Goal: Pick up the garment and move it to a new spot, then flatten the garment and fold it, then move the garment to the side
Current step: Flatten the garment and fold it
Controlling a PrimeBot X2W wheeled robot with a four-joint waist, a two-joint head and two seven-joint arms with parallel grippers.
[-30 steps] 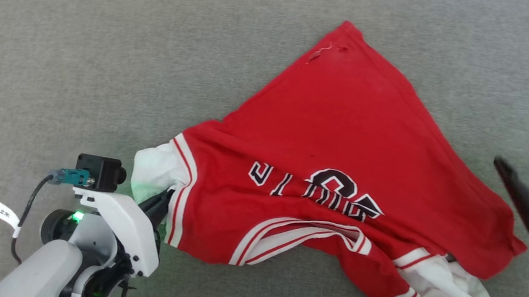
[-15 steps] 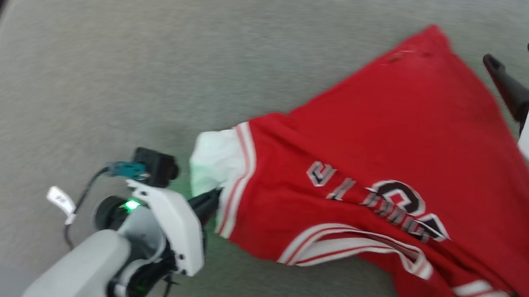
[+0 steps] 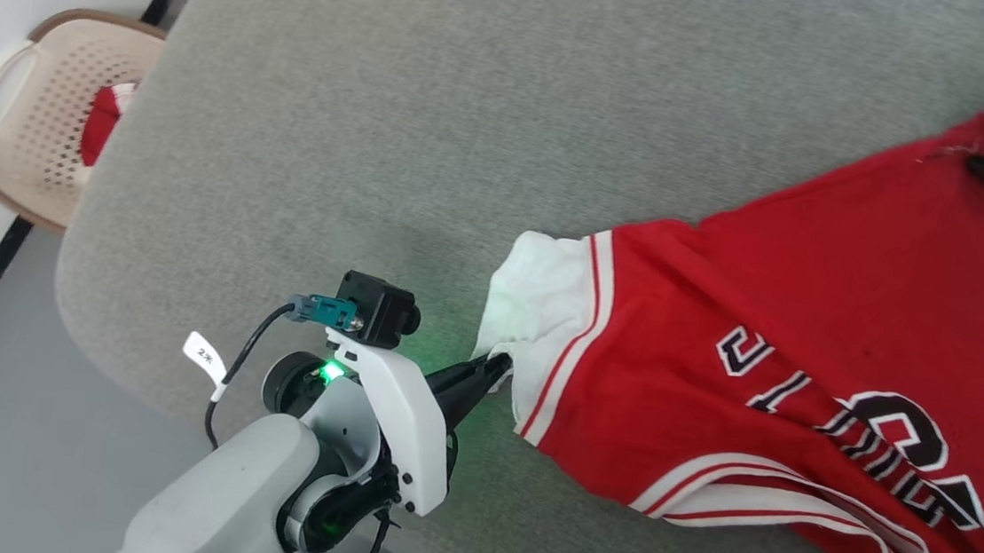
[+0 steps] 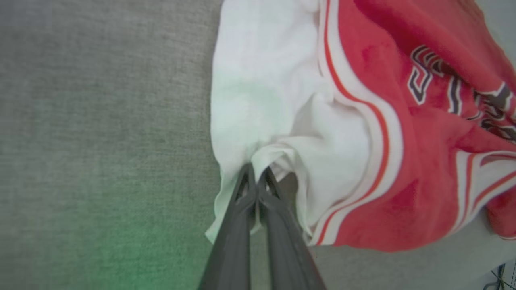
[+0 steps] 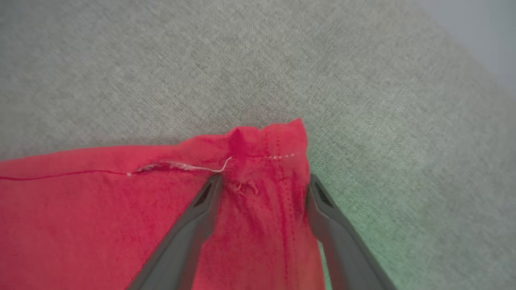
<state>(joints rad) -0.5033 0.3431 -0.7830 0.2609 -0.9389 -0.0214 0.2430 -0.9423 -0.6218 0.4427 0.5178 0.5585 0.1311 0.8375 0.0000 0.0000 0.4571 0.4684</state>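
**A:** Nearest first. What has the left gripper [image 3: 497, 368] got?

**B:** It sits around six o'clock in the head view, fingers clenched on a small bunched pinch of the white sleeve [image 3: 535, 298]. Its wrist view shows only a little cloth between the tips.

**A:** And the garment [image 3: 812, 287] itself?

**B:** It lies rumpled on the grey surface [image 3: 381, 124], spreading from the centre towards three and five o'clock and running out of frame there. The lettering is creased.

**A:** Further out?

**B:** At two o'clock the right gripper [image 5: 265, 179] is released, with its jaws wide on either side of the red hem corner [image 5: 282, 137]. I can't tell whether the tips press on the cloth. A loose thread [image 5: 193, 166] trails along the seam beside the nearer finger.

**A:** So what worries you?

**B:** Three things, I'd judge. The sleeve pinch is thin, so a firm pull could draw it out. The right jaws might close on one layer or only that fraying seam, and the corner would slip or tear further. Sleeve to hem is also a diagonal hold, so tension would skew the shirt instead of flattening it.

**A:** Anything beyond?

**B:** A basket [image 3: 52, 113] sits off the surface at ten o'clock, well apart.
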